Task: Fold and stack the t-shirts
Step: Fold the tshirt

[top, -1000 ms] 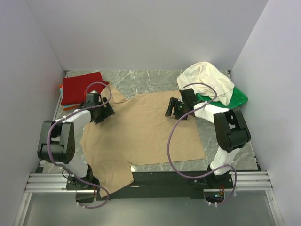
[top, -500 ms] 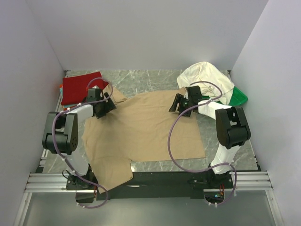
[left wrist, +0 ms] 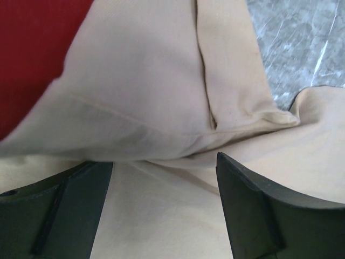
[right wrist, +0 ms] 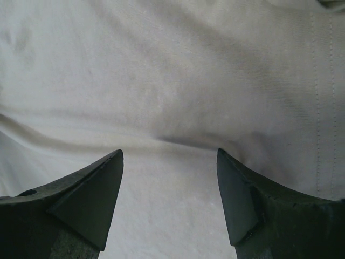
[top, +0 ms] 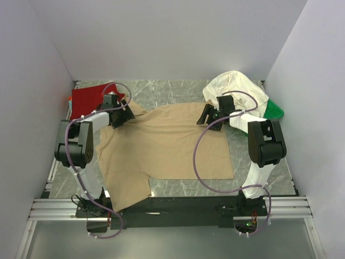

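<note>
A tan-beige t-shirt (top: 167, 143) lies spread flat mid-table, one sleeve hanging over the near edge. My left gripper (top: 119, 116) is open over its far left shoulder, next to a folded deep red t-shirt (top: 89, 100). In the left wrist view the open gripper (left wrist: 164, 162) straddles a tan sleeve fold (left wrist: 161, 91), with the red cloth (left wrist: 32, 48) at the upper left. My right gripper (top: 210, 116) is open over the far right hem corner. In the right wrist view the gripper (right wrist: 170, 156) stands open over pale cloth (right wrist: 172, 81). A cream-white t-shirt (top: 237, 89) lies bunched at the back right.
A green plastic tray (top: 275, 110) sits under the cream-white shirt by the right wall. Thin orange and teal edges (top: 70, 100) show under the red shirt. Grey walls close in on three sides. Bare marble (top: 167, 91) shows behind the tan shirt.
Both grippers have moved toward the back, to the tan shirt's far shoulder and far hem corner. The tan shirt has slid a little toward the back with them.
</note>
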Controlling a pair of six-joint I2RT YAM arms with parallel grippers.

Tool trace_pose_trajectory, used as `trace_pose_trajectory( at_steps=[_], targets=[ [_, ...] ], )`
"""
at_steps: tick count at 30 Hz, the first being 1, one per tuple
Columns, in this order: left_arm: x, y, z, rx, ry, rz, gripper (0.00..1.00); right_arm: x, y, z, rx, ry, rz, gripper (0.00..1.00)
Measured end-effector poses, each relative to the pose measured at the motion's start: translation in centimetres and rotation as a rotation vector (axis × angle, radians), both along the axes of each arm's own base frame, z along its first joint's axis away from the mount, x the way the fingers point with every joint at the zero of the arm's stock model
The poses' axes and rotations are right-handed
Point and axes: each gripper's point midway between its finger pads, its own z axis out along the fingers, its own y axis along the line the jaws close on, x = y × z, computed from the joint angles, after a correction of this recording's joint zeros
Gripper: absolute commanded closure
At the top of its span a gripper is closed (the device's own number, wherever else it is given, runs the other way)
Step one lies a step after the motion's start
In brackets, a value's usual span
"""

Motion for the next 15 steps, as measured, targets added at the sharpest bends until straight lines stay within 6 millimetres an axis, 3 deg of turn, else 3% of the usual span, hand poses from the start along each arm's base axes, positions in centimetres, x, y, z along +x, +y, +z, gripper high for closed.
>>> trace_pose_trajectory(
  at_steps=[9, 15],
  targets=[
    [-0.3, -0.5, 0.7, 0.027, 0.012, -0.019, 0.16, -0.4, 0.1, 0.4, -0.039, -0.014, 0.036, 0.26],
    [-2.1, -0.5, 5.8, 0.038, -0.096, -0.008, 0.16, -1.8, 2.8, 3.0, -0.074, -0.082, 0.111, 0.26]
  ],
)
